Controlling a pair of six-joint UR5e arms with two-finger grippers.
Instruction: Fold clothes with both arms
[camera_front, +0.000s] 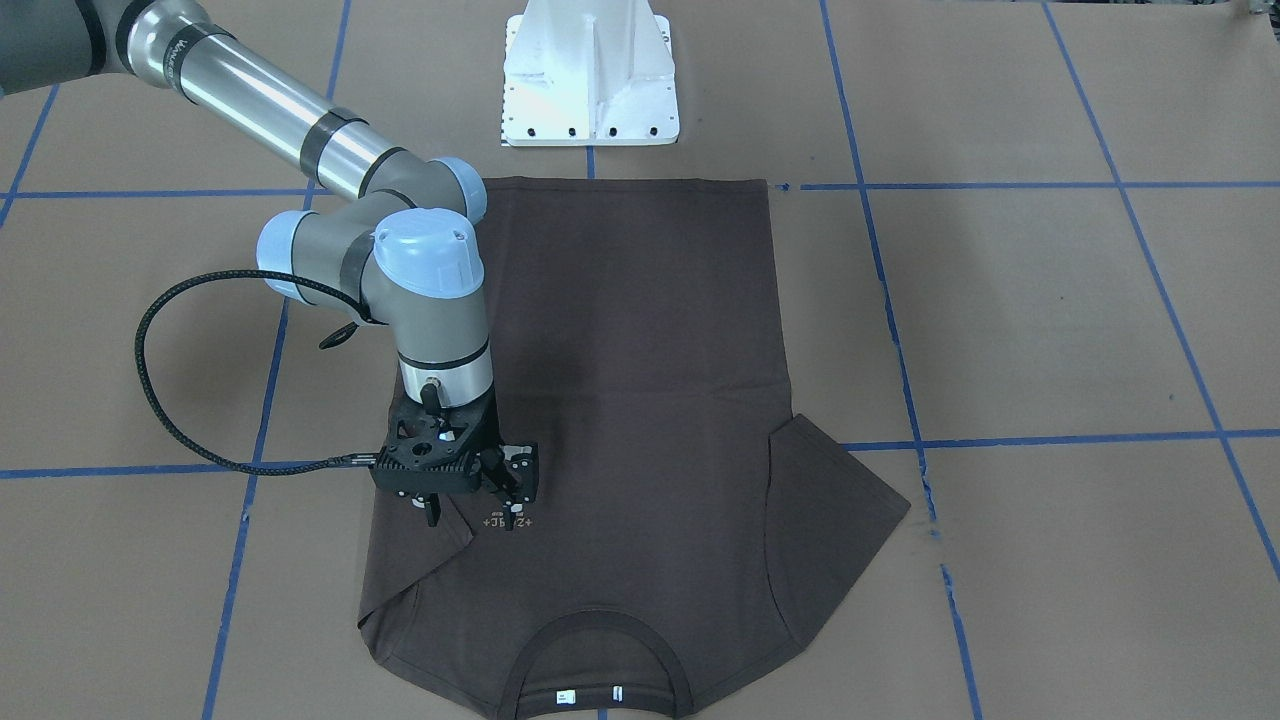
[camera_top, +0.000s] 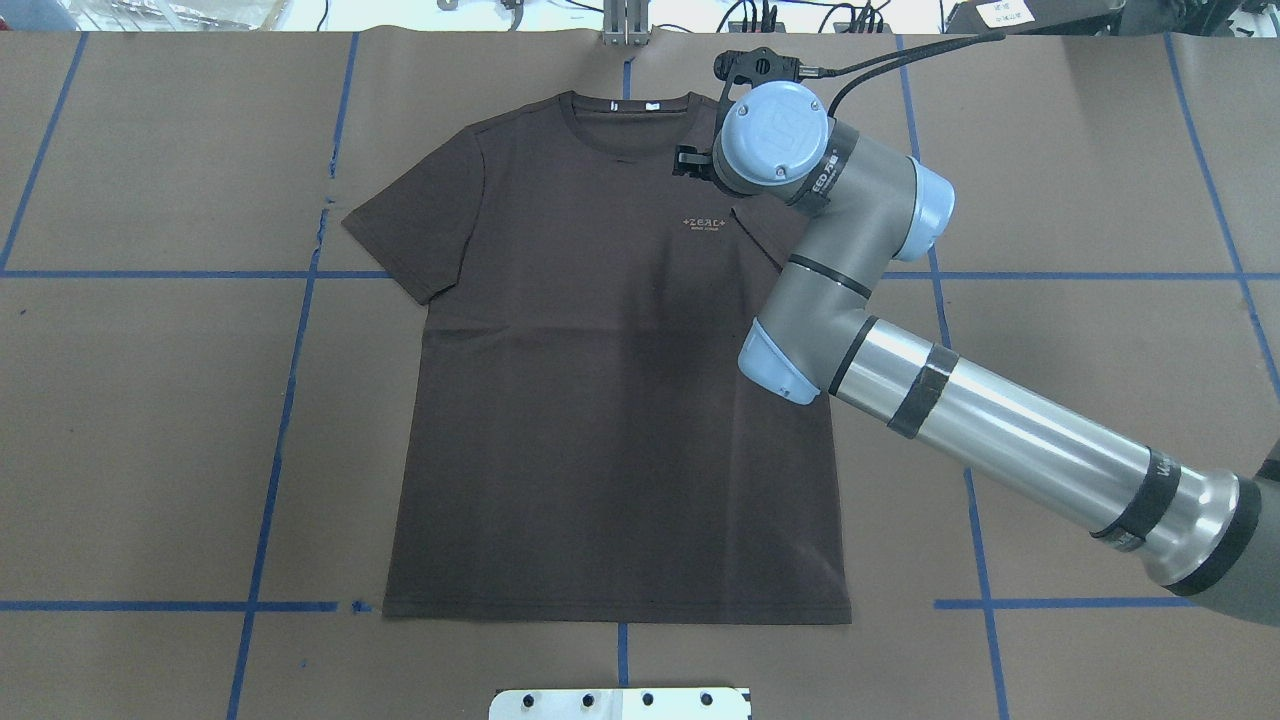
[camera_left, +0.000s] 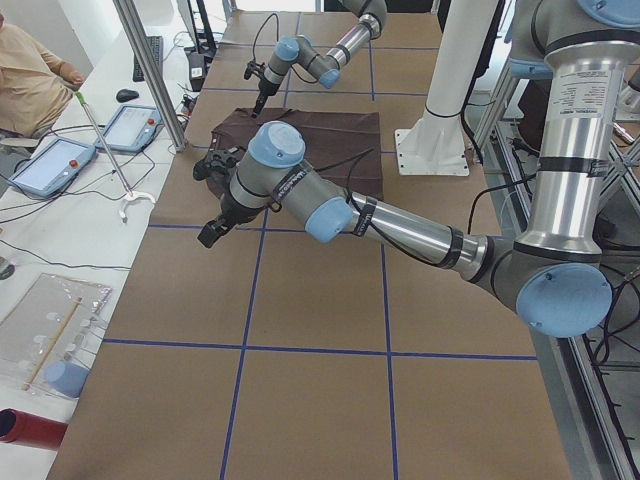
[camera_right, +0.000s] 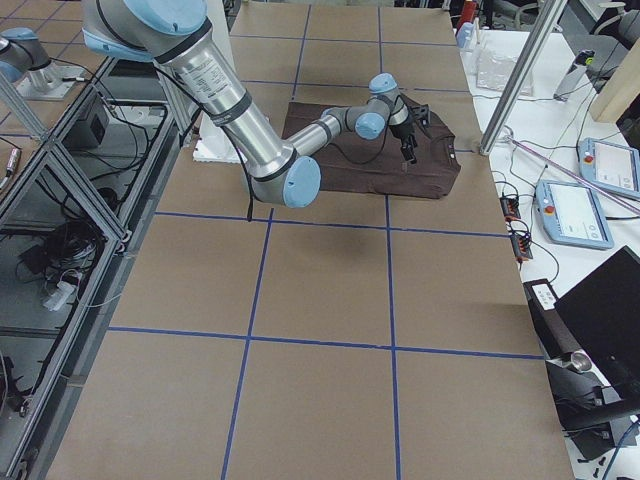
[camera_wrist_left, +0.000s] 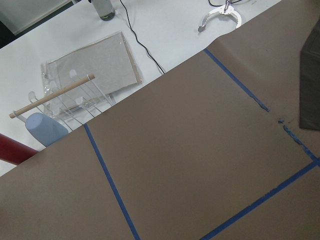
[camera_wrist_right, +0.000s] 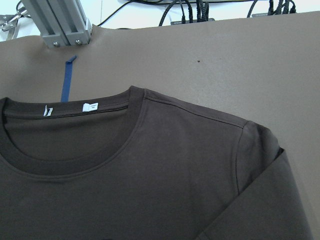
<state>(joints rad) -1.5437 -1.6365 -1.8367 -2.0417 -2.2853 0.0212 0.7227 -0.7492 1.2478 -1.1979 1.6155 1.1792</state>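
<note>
1. Collar (camera_front: 600, 625): ribbed and round, nearest the front-facing camera. Two white tags (camera_front: 567, 696) sit inside the neck.

2. T-shirt (camera_front: 620, 400): dark brown, short-sleeved. It lies flat and front up at the middle of the desk (camera_front: 1050, 320). The hem is toward the robot's base and the collar away from it.

3. Spread sleeve (camera_front: 840, 510): on the robot's left, lying flat on the desk.

4. Turned-in sleeve (camera_front: 420, 560): on the robot's right, lying over the chest. Its edge forms a diagonal crease.

5. Lettering (camera_top: 704, 224): small and pale, on the chest just beside the turned-in sleeve.

6. Right arm (camera_front: 300, 130): silver-grey with light-blue joint caps and a black cable. It reaches over the shirt from the robot's right.

7. Right gripper (camera_front: 508, 500): black, pointing down at the lettering and partly covering it in the front-facing view. It is released and does not touch the cloth.

8. Left arm (camera_left: 400, 225): stretched high over the desk.

9. Left gripper (camera_left: 212, 232): over bare brown paper beside the shirt and apart from it. It shows only in the side view, so its state cannot be told.

10. Desk covering: brown paper with a grid of blue tape lines (camera_front: 1000, 185).

11. Pedestal (camera_front: 590, 75): white metal, just beyond the hem.
</note>
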